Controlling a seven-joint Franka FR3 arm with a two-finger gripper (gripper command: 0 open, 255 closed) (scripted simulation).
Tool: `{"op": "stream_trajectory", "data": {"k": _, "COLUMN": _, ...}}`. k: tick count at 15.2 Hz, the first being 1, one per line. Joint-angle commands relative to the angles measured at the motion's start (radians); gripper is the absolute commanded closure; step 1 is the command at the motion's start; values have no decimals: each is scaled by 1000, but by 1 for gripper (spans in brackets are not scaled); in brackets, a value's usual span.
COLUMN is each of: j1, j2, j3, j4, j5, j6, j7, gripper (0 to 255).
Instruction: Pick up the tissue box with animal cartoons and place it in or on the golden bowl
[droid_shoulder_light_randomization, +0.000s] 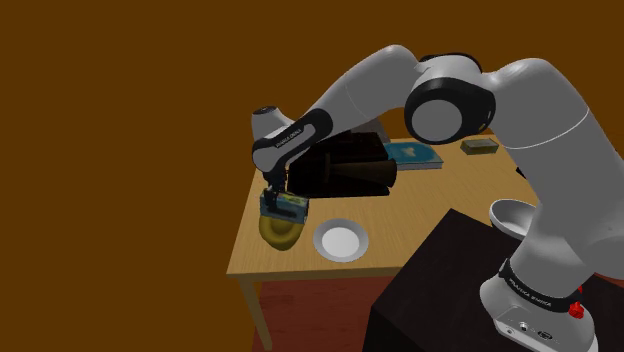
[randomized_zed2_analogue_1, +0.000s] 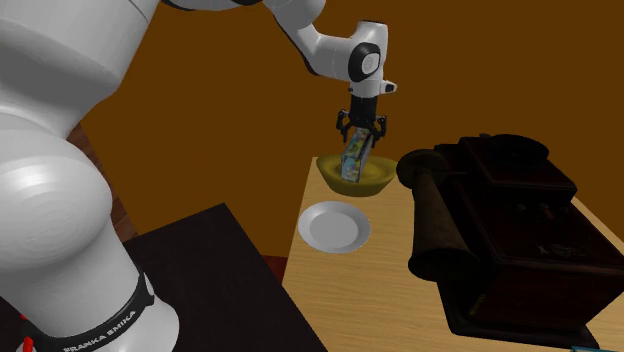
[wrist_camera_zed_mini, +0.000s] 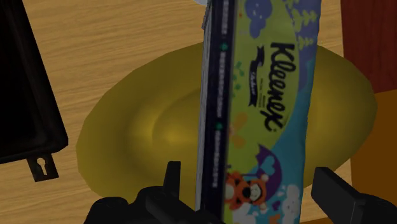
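Gripper (wrist_camera_zed_mini: 249, 178) status: released. Both fingers (wrist_camera_zed_mini: 173, 181) stand apart, one on each side of the tissue box (wrist_camera_zed_mini: 267, 114), and on one side a strip of the bowl shows between the finger and the box, so I am not clasping it.

Tissue box position: it stands on a narrow end inside the golden bowl (wrist_camera_zed_mini: 146, 127). The broad printed face carries a brand name, clouds and a cartoon tiger; the dark narrow side faces the other finger. In the second exterior view the tissue box (randomized_zed2_analogue_1: 355, 160) leans a little, its lower end down in the golden bowl (randomized_zed2_analogue_1: 375, 183) and its upper end between the fingers of my gripper (randomized_zed2_analogue_1: 362, 130).

Bowl position: the golden bowl (droid_shoulder_light_randomization: 275, 235) sits near a corner of the wooden table (droid_shoulder_light_randomization: 262, 262), with my gripper (droid_shoulder_light_randomization: 278, 195) directly above it and the tissue box (droid_shoulder_light_randomization: 288, 208) showing at its rim.

Surroundings:
- A white plate (droid_shoulder_light_randomization: 340, 241) lies just beside the bowl, apart from it.
- A dark box (randomized_zed2_analogue_1: 500, 230) stands near the bowl, further along the table.
- A teal book (droid_shoulder_light_randomization: 415, 153) lies at the table's far side.
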Motion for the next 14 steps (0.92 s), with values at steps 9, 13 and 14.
{"op": "stream_trajectory", "data": {"k": 9, "j1": 4, "j2": -72, "j3": -8, "j4": 13, "j5": -10, "j6": -85, "j7": 6, "gripper": 0}}
{"op": "stream_trajectory", "data": {"k": 13, "j1": 4, "j2": -72, "j3": -8, "j4": 13, "j5": -10, "j6": -85, "j7": 6, "gripper": 0}}
{"op": "stream_trajectory", "data": {"k": 14, "j1": 4, "j2": -72, "j3": -8, "j4": 13, "j5": -10, "j6": -85, "j7": 6, "gripper": 0}}
